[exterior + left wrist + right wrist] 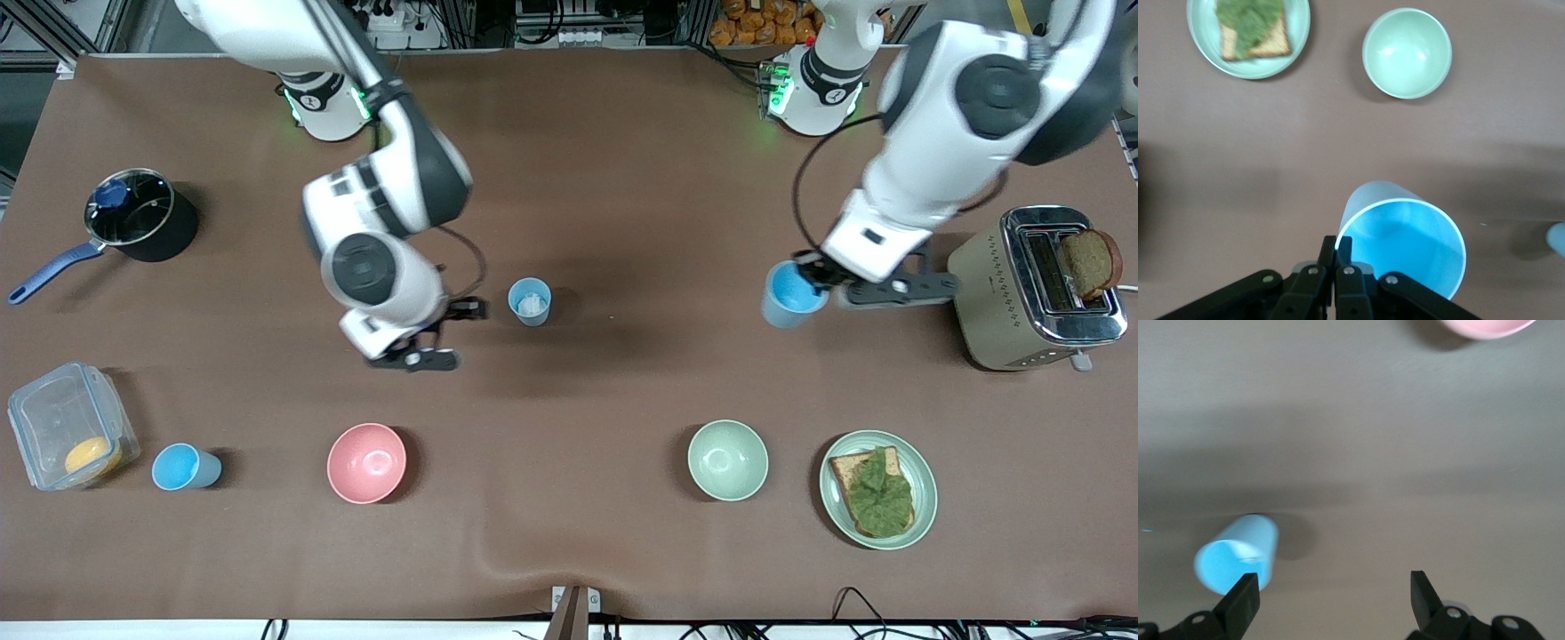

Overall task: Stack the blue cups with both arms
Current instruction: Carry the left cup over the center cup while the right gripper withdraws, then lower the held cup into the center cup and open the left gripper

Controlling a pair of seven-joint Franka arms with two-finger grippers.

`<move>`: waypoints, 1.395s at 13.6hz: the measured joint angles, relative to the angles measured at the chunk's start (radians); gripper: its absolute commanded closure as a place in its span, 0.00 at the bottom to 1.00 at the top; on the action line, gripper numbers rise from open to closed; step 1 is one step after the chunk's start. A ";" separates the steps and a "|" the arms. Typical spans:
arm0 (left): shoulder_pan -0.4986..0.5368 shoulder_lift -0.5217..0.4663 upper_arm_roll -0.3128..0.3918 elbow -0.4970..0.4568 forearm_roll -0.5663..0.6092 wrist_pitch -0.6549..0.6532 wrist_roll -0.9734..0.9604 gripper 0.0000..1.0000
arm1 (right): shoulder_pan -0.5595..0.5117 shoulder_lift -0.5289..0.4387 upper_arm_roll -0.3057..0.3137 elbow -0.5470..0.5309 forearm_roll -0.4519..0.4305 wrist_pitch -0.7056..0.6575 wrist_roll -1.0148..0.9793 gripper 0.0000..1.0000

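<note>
Brown table point(622, 178): pot point(142, 218), lidded box point(67, 427) with orange food, three blue cups point(531, 302).

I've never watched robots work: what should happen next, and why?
Probably the left gripper, shut on a blue cup, should carry it over the cup standing mid-table. The right gripper is open beside that cup, holding nothing, so it looks ready to be stacked into.

Three small light-blue tapered cups. One cup point(530, 301) stands upright mid-bench, something pale inside it. A second cup point(184, 467) sits near the bench's front edge toward the right arm's end, upright. The third cup point(791, 293) is held tilted above the bench toward the left arm's end, pinched at its rim.
</note>
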 measured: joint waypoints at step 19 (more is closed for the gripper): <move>-0.527 0.551 -0.096 0.363 0.217 0.107 -0.973 1.00 | -0.398 -0.317 0.021 0.061 -0.201 -0.494 -0.347 0.00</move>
